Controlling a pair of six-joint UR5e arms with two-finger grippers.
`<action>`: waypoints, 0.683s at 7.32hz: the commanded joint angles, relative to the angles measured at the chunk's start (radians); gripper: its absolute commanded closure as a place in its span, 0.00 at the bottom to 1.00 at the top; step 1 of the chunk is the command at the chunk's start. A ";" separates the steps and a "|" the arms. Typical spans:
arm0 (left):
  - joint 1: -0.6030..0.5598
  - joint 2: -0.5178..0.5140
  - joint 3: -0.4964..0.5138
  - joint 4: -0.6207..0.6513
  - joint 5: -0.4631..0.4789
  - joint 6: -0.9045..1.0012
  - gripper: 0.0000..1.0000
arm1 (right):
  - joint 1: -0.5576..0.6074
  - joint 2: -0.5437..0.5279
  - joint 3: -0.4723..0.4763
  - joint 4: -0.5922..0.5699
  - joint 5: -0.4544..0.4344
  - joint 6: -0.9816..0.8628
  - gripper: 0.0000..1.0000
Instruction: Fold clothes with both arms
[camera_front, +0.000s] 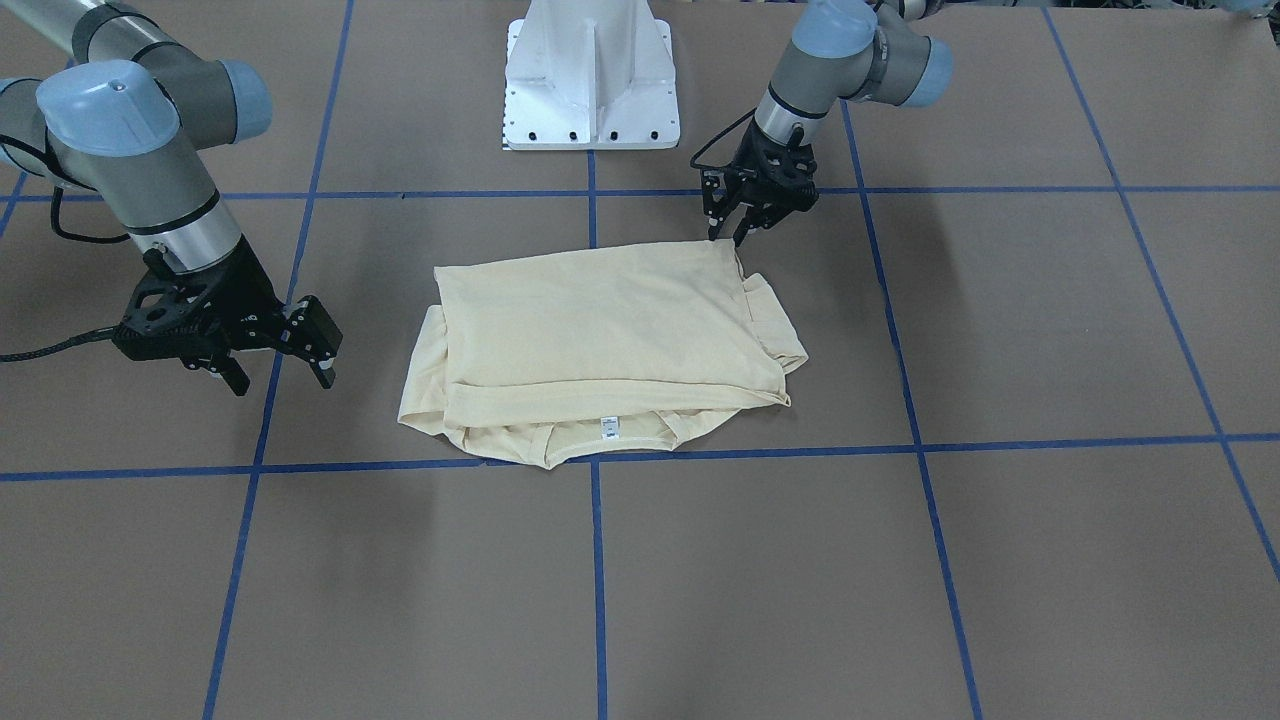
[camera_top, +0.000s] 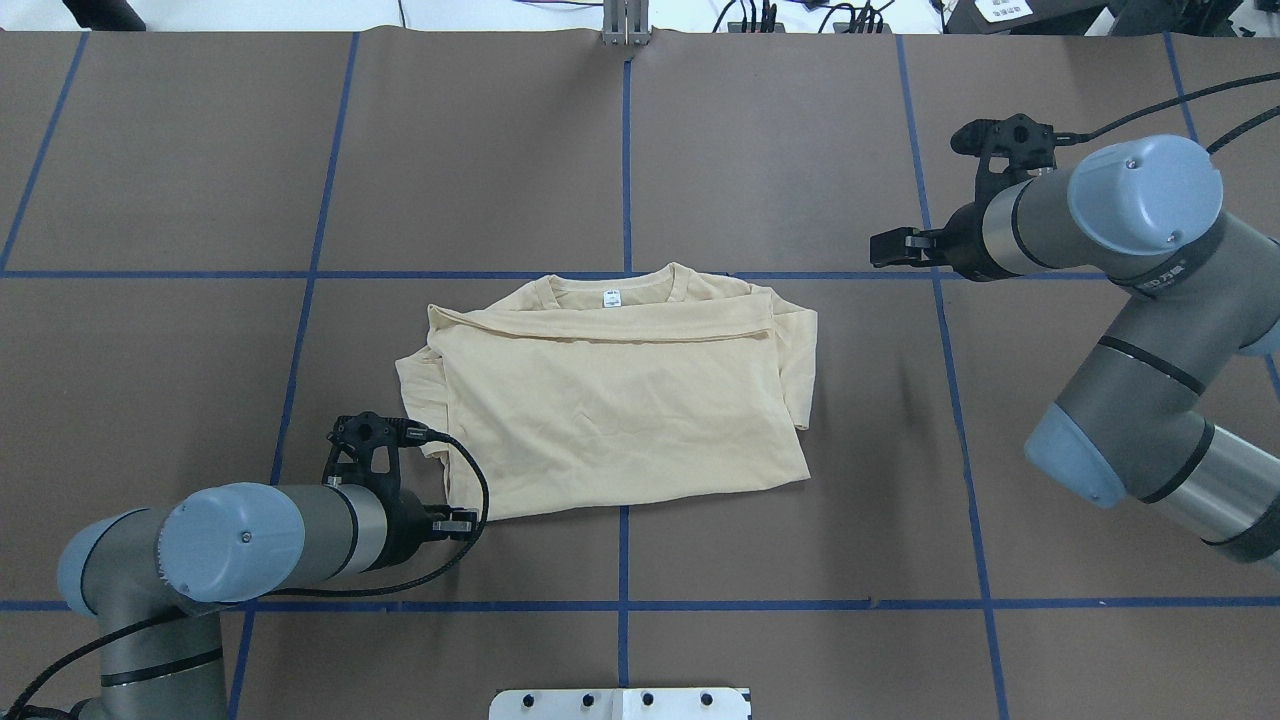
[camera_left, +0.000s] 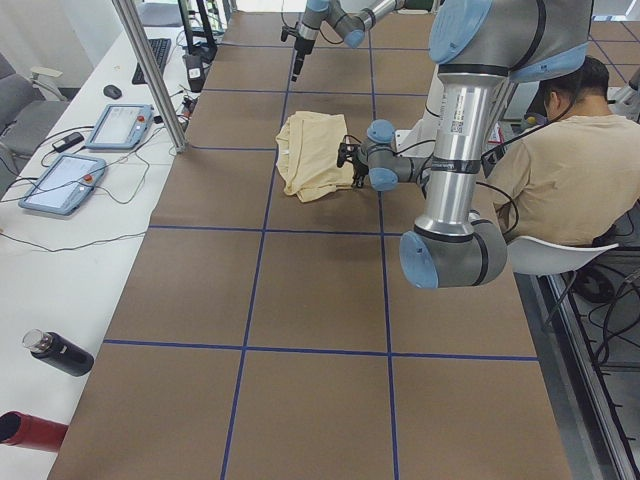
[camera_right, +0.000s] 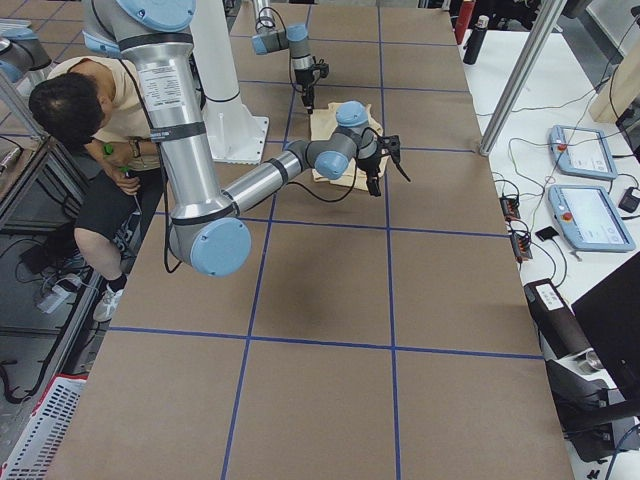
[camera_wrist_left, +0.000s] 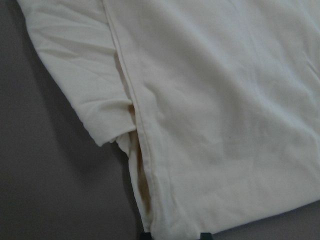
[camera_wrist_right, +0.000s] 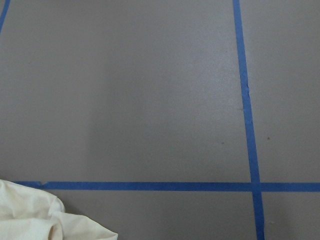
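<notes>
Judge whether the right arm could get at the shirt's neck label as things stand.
Probably yes: the right end effector hangs open beside the shirt, only bare table lies between, and the neck label sits uncovered at the shirt's edge.

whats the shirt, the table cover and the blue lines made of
T-shirt: thin soft knit, likely cotton, matte; it lies limp with soft creases. Table cover: looks like brown paper or card, matte and flat. Blue lines: probably tape, thin strips crossing over each other.
</notes>
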 joint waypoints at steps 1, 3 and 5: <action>0.001 0.000 0.003 0.000 0.000 0.000 0.67 | 0.001 0.000 -0.001 0.000 0.000 0.000 0.01; 0.003 0.000 0.013 0.000 0.002 -0.009 1.00 | -0.001 0.000 -0.001 0.000 -0.001 0.000 0.01; -0.016 0.003 0.007 0.000 0.012 0.003 1.00 | -0.001 0.000 -0.001 0.000 -0.001 0.000 0.01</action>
